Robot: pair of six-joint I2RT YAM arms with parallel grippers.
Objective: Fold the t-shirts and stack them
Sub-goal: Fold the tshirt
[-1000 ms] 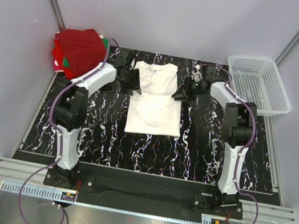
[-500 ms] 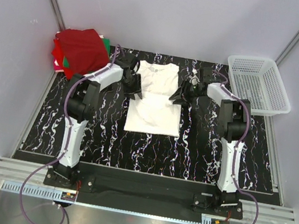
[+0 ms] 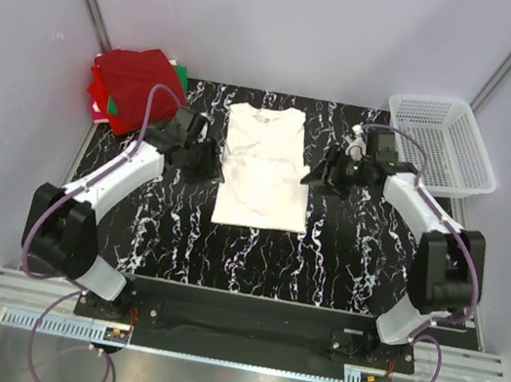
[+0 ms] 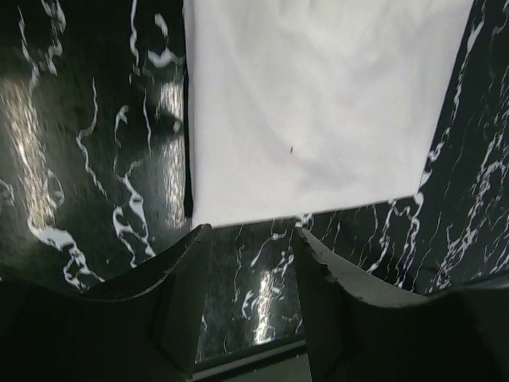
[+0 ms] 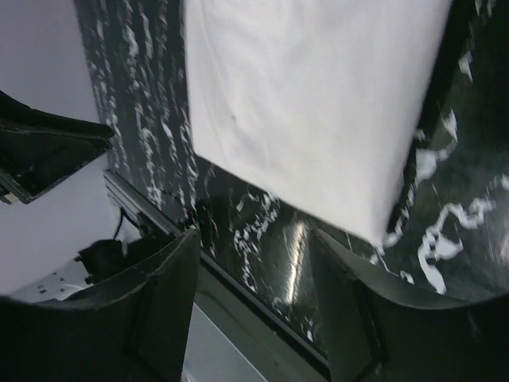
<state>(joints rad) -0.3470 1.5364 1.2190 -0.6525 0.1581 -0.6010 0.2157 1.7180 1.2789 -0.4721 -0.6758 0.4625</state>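
The white t-shirt (image 3: 260, 167) lies flat in the middle of the black marbled table as a long rectangle, collar at the far end and sleeves tucked in. It fills the top of the left wrist view (image 4: 318, 103) and the right wrist view (image 5: 310, 103). My left gripper (image 3: 203, 160) hovers just off the shirt's left edge, open and empty (image 4: 248, 263). My right gripper (image 3: 318, 174) sits off the right edge, open, with only table between its fingers (image 5: 254, 270). Folded dark red, bright red and green t-shirts (image 3: 135, 86) are stacked at the far left corner.
A white mesh basket (image 3: 442, 143) stands at the far right corner, just behind my right arm. The black marbled table (image 3: 253, 260) shows bare in front of the white shirt. Grey walls close the sides and back.
Both grippers have let go of the white shirt's sides and drawn outward, away from it. The right gripper's jaws have opened wider. The shirt now lies as a narrow rectangle.
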